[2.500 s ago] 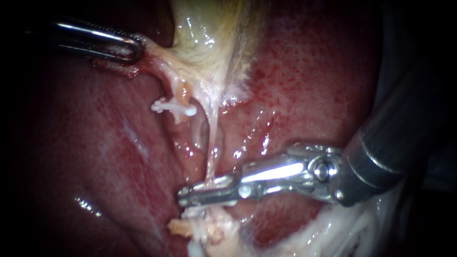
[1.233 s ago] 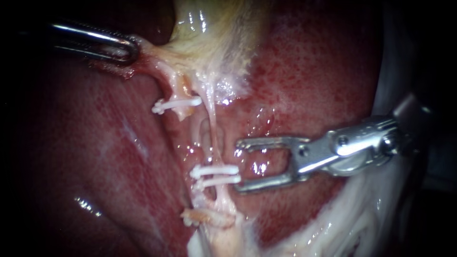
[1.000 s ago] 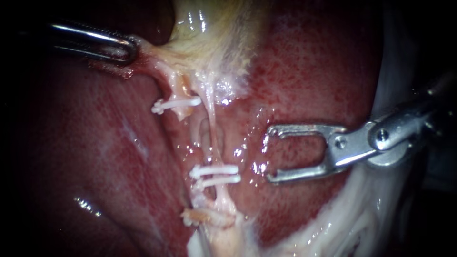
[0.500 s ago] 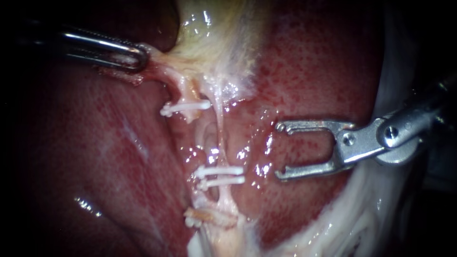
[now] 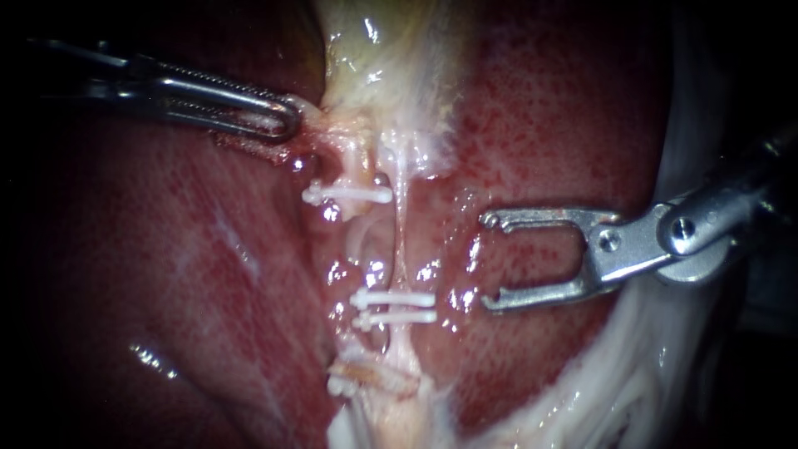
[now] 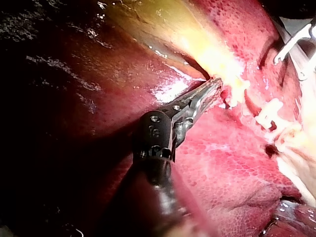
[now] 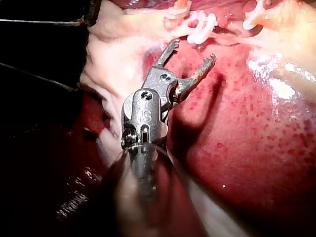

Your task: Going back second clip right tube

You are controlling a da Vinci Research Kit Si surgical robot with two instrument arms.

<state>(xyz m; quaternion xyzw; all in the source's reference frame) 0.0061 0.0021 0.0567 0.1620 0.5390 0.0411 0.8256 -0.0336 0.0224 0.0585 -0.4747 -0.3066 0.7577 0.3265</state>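
right tube (image 5: 401,241) carries two white clips (image 5: 392,308) low down. the pincer of the right instrument (image 5: 489,262) gapes empty just beside them, while that of the left instrument (image 5: 284,125) grips pale tissue (image 5: 320,112) above. the step looks like backing off: draw straight away, clear of the clips.

You see the thin, pale, glistening right tube (image 5: 401,241) running straight down the middle of your endoscope view, stretched taut. Low on it, a small white plastic upper clip (image 5: 392,298) crosses it level. A matching lower clip (image 5: 396,317) lies just beneath, parallel and barely apart. Both are closed around the tube, their ends sticking out on each side.
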